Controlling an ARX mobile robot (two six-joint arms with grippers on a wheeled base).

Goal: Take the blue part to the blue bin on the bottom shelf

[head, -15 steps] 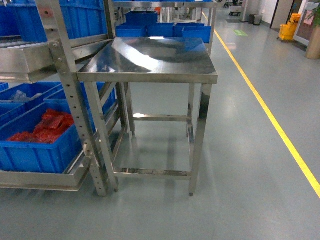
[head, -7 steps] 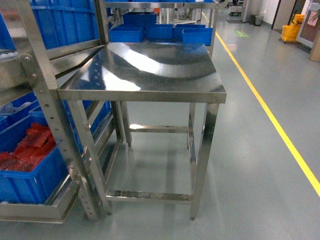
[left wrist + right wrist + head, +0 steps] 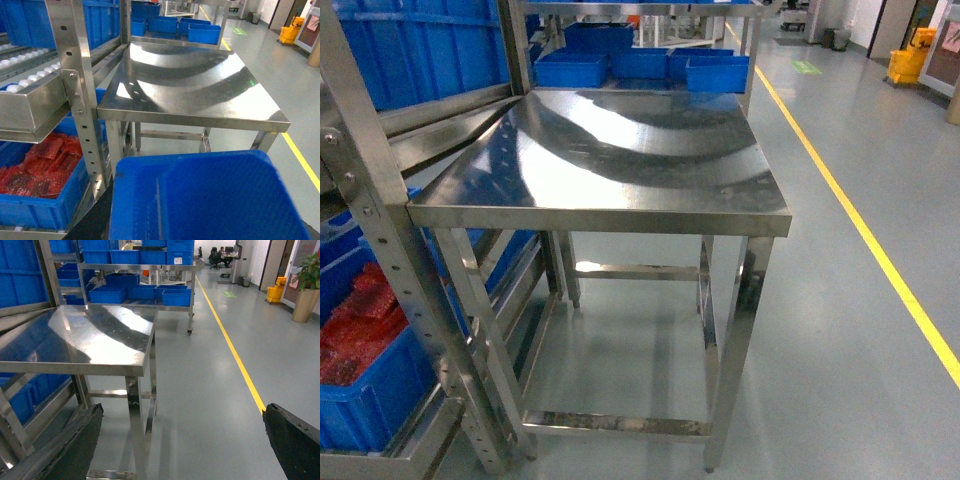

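In the left wrist view the blue part (image 3: 215, 200) fills the bottom of the picture, blurred and very close. It hangs above the floor right where my left gripper's jaws are and hides the fingers. My right gripper (image 3: 182, 440) is open, its dark fingers (image 3: 290, 440) wide apart over bare floor with nothing between them. The bottom shelf (image 3: 410, 455) shows at the lower left as a steel lip under a blue crate of red packs (image 3: 360, 390). Blue bins are in view there. Neither gripper appears in the head view.
A stainless steel table (image 3: 610, 160) stands straight ahead, against the rack's perforated upright (image 3: 380, 240). Blue crates (image 3: 640, 65) sit on a rack behind it. A roller shelf (image 3: 30, 85) juts out on the left. A yellow floor line (image 3: 860, 230) runs along the aisle on the right.
The head view has moved closer to the table. The rack and the crate of red packs have slid toward the left edge, and the table top looks larger.
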